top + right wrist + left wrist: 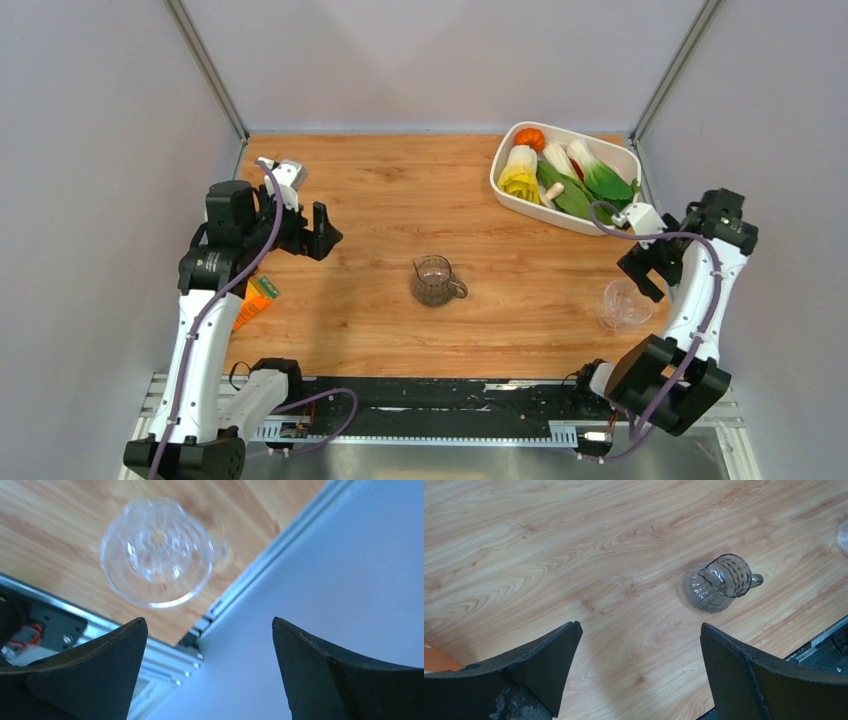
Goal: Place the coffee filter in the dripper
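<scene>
1. Arm bases sit on the dark rail (450,408) along the near edge of the wooden surface (380,190), the left arm on the left and the right arm on the right.
2. Orange packet (257,300): flat on the surface near its left edge, partly covered by the left arm.
3. Dripper (625,303): clear and ribbed, standing rim-up near the right near corner of the surface, just beside the right arm. Its ribbed bottom shows through the open mouth in the right wrist view.
4. Right claw (209,621): above the surface, near the dripper but apart from it. Both fingers are spread wide and grip nothing. The dripper lies beyond the fingertips, not between them.
5. Glass jug (436,281): upright at the middle of the surface, handle to the right in the top view, well apart from both claws.
6. Left claw (639,626): raised over the left half of the surface, fingers spread wide, gripping nothing. In the left wrist view the glass jug lies beyond the fingertips.
7. White tray (496,178): at the far right corner of the surface, holding vegetables (575,185) in green, white, yellow and orange.
</scene>
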Robot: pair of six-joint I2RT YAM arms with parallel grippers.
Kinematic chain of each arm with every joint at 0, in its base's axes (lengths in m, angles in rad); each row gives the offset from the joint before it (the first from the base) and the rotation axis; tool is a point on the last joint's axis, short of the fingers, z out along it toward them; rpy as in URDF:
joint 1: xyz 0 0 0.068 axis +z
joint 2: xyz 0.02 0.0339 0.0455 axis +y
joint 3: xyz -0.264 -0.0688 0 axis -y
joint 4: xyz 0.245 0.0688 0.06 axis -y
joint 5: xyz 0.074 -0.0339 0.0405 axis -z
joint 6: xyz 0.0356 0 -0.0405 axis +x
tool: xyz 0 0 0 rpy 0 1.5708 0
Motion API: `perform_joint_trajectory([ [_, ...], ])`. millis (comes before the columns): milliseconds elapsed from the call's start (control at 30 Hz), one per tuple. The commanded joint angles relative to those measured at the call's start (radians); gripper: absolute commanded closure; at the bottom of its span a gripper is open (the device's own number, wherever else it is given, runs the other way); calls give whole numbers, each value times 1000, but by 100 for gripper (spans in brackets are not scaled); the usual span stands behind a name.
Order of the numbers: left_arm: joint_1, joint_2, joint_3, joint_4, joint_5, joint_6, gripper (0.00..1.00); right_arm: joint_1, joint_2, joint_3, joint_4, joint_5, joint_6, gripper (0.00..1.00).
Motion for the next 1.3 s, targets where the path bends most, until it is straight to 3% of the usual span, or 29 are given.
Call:
perform_joint_trajectory([
  [0,6,-22,-28,60,37,0,0,-166,52,51,-120,97,-242,1],
  [167,6,-21,-29,66,40,4,0,-277,99,-12,-66,166,-319,1],
  [533,6,-30,-24,61,28,7,0,-273,129,-221,160,105,-319,4],
  [1067,6,-25,-17,57,15,15,0,-29,141,-303,250,-77,-58,24],
  [1267,6,-17,-28,66,15,4,0,106,152,-302,256,-167,146,27],
])
